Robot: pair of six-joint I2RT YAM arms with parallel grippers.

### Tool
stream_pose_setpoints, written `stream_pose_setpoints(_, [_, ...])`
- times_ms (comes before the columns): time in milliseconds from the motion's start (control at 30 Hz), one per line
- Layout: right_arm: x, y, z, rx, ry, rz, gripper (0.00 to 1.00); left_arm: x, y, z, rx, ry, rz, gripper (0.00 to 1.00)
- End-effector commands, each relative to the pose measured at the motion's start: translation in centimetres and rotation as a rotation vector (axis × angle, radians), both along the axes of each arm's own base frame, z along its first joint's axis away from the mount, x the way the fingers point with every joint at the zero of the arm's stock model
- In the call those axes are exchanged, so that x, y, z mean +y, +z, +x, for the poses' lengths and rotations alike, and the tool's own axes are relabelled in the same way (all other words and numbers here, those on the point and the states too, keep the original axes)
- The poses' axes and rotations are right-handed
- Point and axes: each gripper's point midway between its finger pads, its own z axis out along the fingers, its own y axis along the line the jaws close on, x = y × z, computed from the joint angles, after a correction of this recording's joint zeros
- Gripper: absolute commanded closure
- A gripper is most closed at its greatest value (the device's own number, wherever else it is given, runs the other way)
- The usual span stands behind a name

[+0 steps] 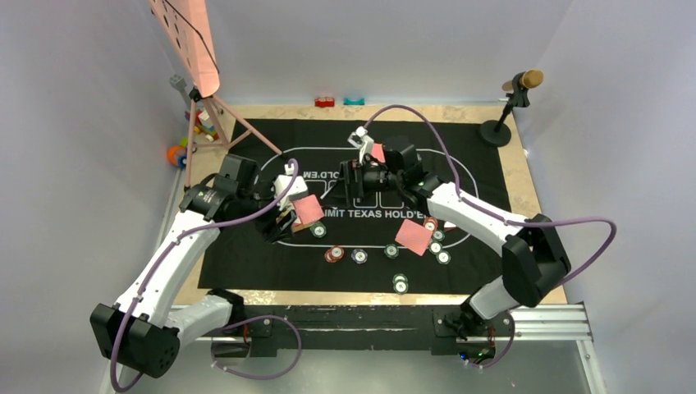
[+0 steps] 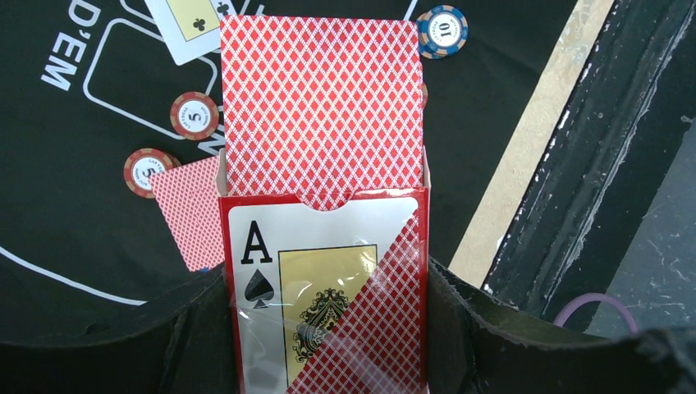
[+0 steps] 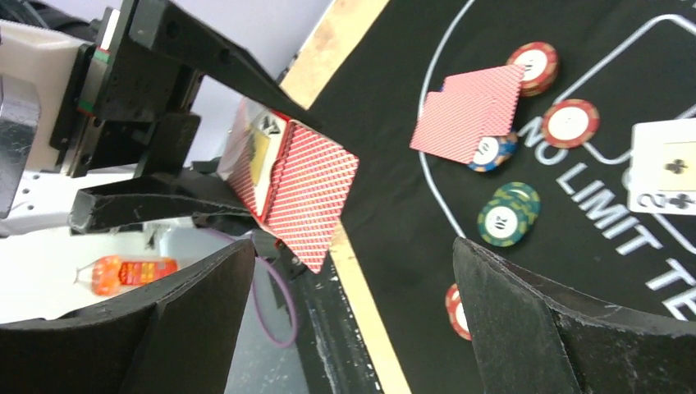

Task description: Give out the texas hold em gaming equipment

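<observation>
My left gripper [image 1: 283, 215] is shut on a red card box [image 2: 328, 295] with an ace of spades on its face. A red-backed card [image 2: 320, 107] sticks out of its top. The box also shows in the right wrist view [image 3: 295, 189]. My right gripper [image 1: 351, 185] is open and empty [image 3: 353, 312], above the mat's centre, facing the box. Red-backed cards lie face down on the mat [image 1: 413, 236] [image 3: 468, 115]. A face-up two of clubs [image 3: 665, 164] lies nearby. Red [image 2: 194, 115], blue [image 2: 441, 30] and green [image 3: 509, 215] chips are scattered along the mat's near half [image 1: 359, 255].
The black mat [image 1: 492, 180] covers most of the table. A pink stand [image 1: 215, 111] and coloured toy blocks [image 1: 201, 131] sit at the back left. A microphone stand [image 1: 498, 127] is at the back right. Small blocks [image 1: 338, 102] lie at the far edge.
</observation>
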Motion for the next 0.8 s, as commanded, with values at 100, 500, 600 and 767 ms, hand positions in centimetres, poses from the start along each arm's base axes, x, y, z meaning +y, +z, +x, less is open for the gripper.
stream_pose_setpoints(100, [4.1,2.5,-2.9,0.021,0.169,0.121,0.03,-0.7,2.5,1.7,-0.089,0.006,-0.051,1.0])
stream_pose_setpoints(500, [7.5,0.2,-2.8,0.151,0.244,0.16,0.01,-0.9,2.8,1.4,-0.09,0.003,-0.067,1.0])
stream_pose_setpoints(600, [7.4,-0.3,-2.9,0.173,0.244,0.163,0.05,-0.8,2.8,1.3,-0.091,0.003,-0.068,1.0])
stream_pose_setpoints(767, [6.5,-1.1,-2.0,0.21,0.209,0.177,0.2,-0.9,2.9,1.1,-0.093,0.002,-0.074,1.0])
